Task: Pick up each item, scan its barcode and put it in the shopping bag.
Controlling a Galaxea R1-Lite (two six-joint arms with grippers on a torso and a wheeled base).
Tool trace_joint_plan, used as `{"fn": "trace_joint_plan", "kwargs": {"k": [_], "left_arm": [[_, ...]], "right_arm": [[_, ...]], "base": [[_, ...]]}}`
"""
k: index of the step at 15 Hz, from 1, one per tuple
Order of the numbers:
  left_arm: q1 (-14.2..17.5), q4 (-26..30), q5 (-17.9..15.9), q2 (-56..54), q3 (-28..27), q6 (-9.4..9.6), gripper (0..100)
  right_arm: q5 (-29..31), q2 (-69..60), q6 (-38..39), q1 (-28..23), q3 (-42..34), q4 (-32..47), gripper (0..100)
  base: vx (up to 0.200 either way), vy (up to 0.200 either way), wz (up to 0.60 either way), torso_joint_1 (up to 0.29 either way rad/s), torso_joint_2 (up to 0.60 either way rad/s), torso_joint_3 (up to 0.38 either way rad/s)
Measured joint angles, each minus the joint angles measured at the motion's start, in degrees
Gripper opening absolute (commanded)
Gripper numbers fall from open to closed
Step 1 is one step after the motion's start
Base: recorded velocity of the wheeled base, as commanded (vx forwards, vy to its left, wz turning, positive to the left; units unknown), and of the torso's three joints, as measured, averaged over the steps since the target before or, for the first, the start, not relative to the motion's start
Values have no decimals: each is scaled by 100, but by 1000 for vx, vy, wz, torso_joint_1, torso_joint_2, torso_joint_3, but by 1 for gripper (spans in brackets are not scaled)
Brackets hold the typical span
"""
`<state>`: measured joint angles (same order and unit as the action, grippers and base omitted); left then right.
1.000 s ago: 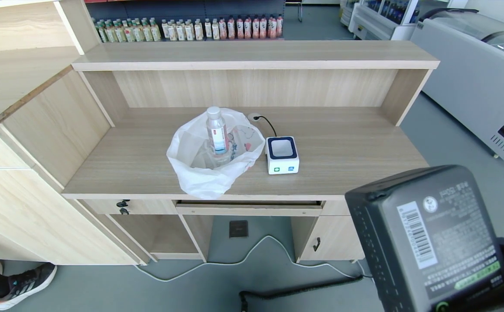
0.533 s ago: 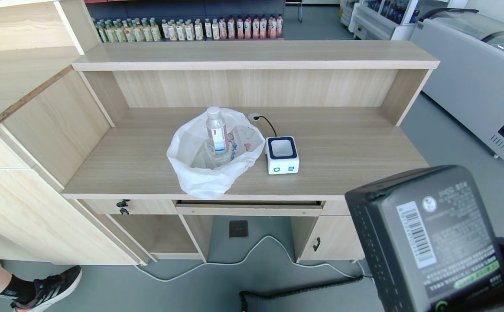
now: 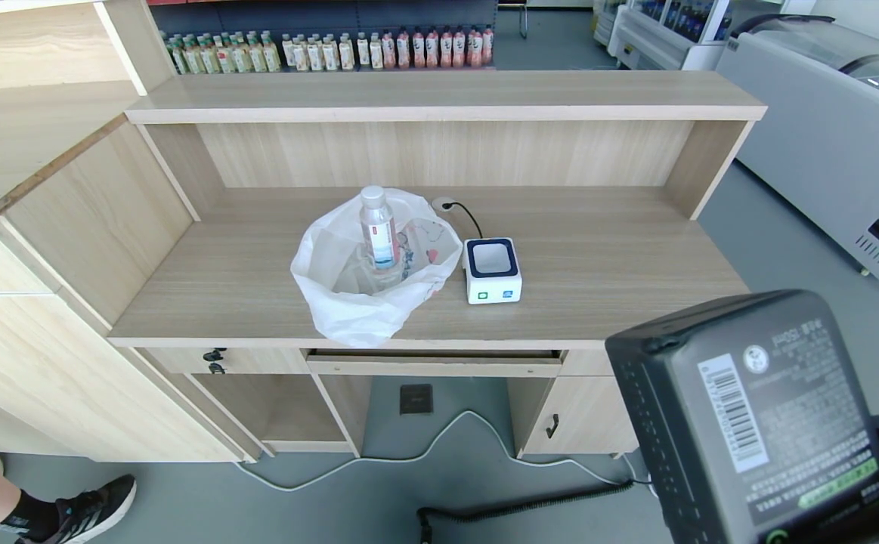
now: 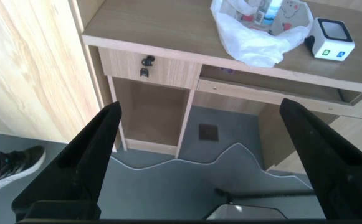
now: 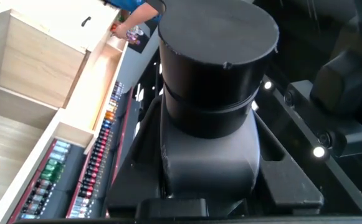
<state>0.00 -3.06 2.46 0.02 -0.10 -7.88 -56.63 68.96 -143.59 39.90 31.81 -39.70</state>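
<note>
Left wrist view: shopping bag (image 4: 255,43) well beyond left gripper (image 4: 200,109)

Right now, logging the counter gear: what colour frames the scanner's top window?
Dark navy, on the small white square scanner; the head view shows it best.

Wooden counter (image 3: 598,257), drinks shelf (image 3: 333,53) behind, freezer (image 3: 824,128) alongside.

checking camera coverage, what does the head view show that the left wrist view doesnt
Head view's extras: the drink bottles on the far shelf and the chest freezer. Left wrist view's extras: the left gripper, open, held low before the counter. Shared: the shopping bag with the water bottle in it, and the scanner beside it.
</note>
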Motion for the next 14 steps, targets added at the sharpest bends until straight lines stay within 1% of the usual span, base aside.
{"fn": "trace_joint_plan", "kwargs": {"k": [4,5,6,7,8,10,11,12,13,14], "left_arm": [[0,2,0,0,0,0,100],[0,2,0,0,0,-2,100],[0,0,0,0,0,-2,100],[0,0,0,0,0,-2,100],[0,0,0,0,0,-2,100],[0,0,0,0,0,0,100],[0,0,2,0,0,0,100],[0,2,2,0,0,-2,100],[0,0,0,0,0,0,100],[0,2,-1,0,0,-2,100]], "right_arm": [[30,9,41,-10,-4,10,0],[51,22,244,-73,13,33,0],[104,44,816,-245,88,32,0],[213,60,1473,-547,135,35,0],[364,60,2278,-1011,173,40,0],[767,9,4101,-2304,193,90,0],[978,-41,5132,-3015,190,134,0],[1246,-100,6471,-3707,171,196,0],[1513,-155,7662,-4201,155,232,0],[1703,-194,8508,-4643,116,262,0]], "base": [[0,0,0,0,0,0],[0,0,0,0,0,0],[0,0,0,0,0,0],[0,0,0,0,0,0],[0,0,0,0,0,0],[0,0,0,0,0,0],[0,0,0,0,0,0],[0,0,0,0,0,0],[0,0,0,0,0,0],[0,0,0,0,0,0]]}}
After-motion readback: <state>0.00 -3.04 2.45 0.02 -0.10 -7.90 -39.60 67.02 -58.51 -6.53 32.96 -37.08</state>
